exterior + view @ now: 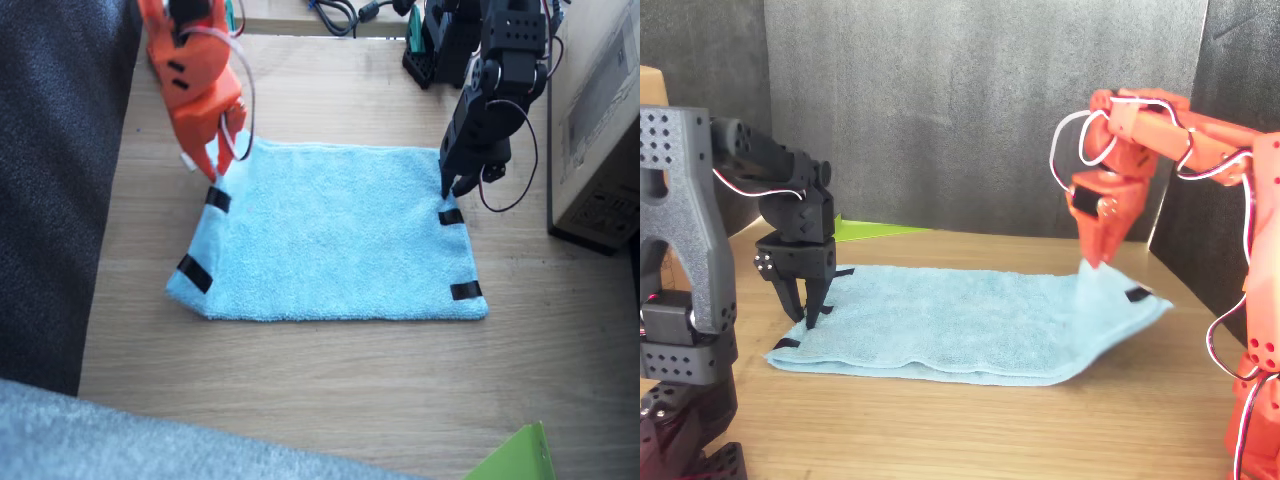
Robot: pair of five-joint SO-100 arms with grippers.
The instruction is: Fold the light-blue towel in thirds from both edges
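The light-blue towel (335,235) was spread flat at the middle of the wooden table (330,390), except at one short edge (205,235), where a corner was raised off the wood. That corner was pinched between the closed fingers of the right gripper (220,168), orange. Two black tape strips (195,273) were counted along that edge; a third could not be made out under the gripper. At the opposite edge (462,250), three strips (466,290) were seen, w/ the far corner covered by the left gripper (453,188), black. Its fingers were seen slightly parted in the front view (805,300), tips down at or just above the cloth; contact could not be told. Nearby were a cardboard box (600,120), cut off by the frame, cables (340,12) at the far side, and a green sheet (515,458), partly shown. A white tag was made out.
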